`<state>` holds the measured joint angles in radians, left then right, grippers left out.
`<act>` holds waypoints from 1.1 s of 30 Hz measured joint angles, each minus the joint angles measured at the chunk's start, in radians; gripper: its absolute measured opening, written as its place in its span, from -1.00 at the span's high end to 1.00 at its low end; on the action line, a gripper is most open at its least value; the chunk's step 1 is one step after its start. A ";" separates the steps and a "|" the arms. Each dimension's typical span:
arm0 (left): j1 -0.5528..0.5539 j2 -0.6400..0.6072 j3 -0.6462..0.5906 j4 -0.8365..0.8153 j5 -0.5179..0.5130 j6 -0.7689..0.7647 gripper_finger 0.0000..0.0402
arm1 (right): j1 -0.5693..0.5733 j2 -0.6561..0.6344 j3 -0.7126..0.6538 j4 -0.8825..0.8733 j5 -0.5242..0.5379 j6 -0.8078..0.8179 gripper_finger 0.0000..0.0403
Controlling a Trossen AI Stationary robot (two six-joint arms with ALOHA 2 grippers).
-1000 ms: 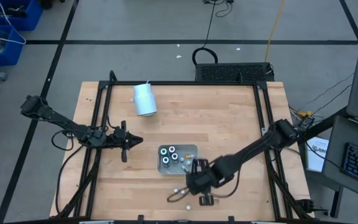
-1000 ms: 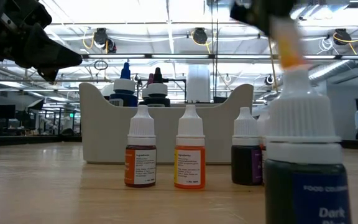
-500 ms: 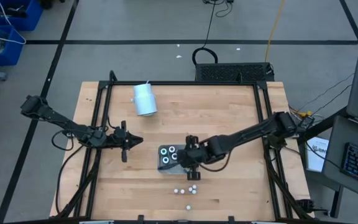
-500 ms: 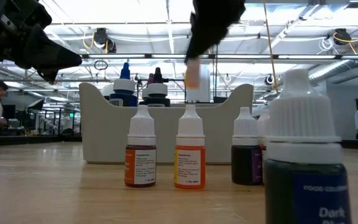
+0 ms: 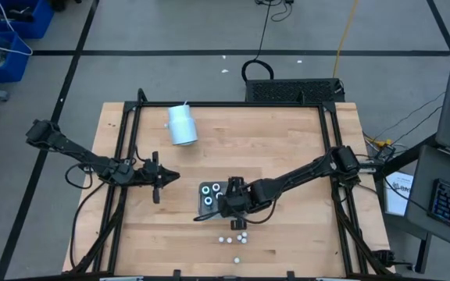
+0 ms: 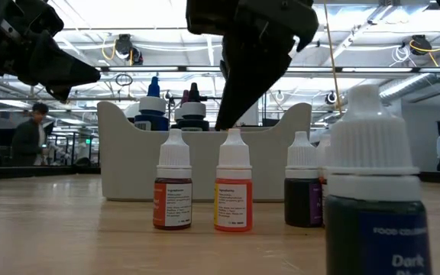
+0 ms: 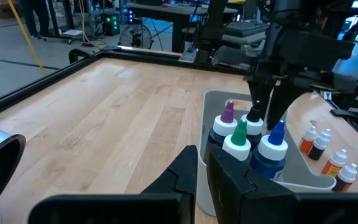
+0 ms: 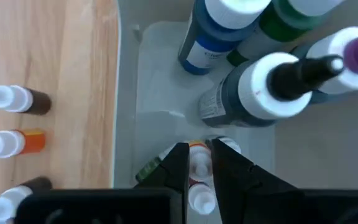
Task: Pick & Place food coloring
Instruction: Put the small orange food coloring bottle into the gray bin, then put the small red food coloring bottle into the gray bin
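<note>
The grey tray point(image 5: 203, 211) holds several large round bottles point(image 8: 260, 87) with blue, green, black and purple tips. Small white-capped food coloring bottles point(image 5: 233, 238) stand on the table near the tray and fill the low view point(image 6: 233, 183). My right gripper point(image 8: 199, 148) reaches down into the tray point(image 8: 126, 93), shut on a small orange-labelled bottle point(image 8: 197, 157). In the low view its fingertips are hidden behind the tray wall point(image 6: 128, 168). My left gripper point(image 5: 166, 178) waits shut, left of the tray. My right gripper pinches the small orange-labelled bottle by its white cap, one finger point(image 8: 180, 163) on either side. It comes from above, pointing down into the tray. The bottle stands along the fingers. Whether its base touches the tray floor, I cannot tell.
A large white cylinder point(image 5: 182, 125) lies near the table's far edge. Another small dark-labelled bottle point(image 8: 151, 167) lies on the tray floor beside my right fingers. The big bottles crowd the tray's other half. People move in the room beyond the table point(image 6: 29, 141).
My right gripper has carried the orange-labelled bottle from the small bottles near the table's near edge toward the far edge and left, over the tray. It has then gone down into the tray, still shut on the bottle. The left arm has kept still.
</note>
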<state>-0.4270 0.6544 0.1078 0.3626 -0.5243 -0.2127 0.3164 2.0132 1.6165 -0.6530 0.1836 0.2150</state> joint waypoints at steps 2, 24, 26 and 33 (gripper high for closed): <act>0.000 0.000 0.000 0.000 0.000 0.000 0.79 | 0.001 -0.001 0.000 0.010 0.000 0.000 0.81; 0.000 0.000 0.000 0.001 0.000 -0.005 0.79 | 0.004 0.054 -0.014 0.029 -0.001 -0.006 0.63; 0.000 0.000 0.000 0.001 0.000 -0.005 0.79 | 0.004 0.054 -0.013 0.025 -0.001 -0.009 0.53; 0.000 0.000 0.000 0.001 0.000 -0.008 0.79 | 0.004 0.001 -0.014 0.001 -0.001 -0.035 0.30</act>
<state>-0.4271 0.6544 0.1078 0.3634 -0.5247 -0.2203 0.3206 2.0142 1.6026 -0.6522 0.1822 0.1799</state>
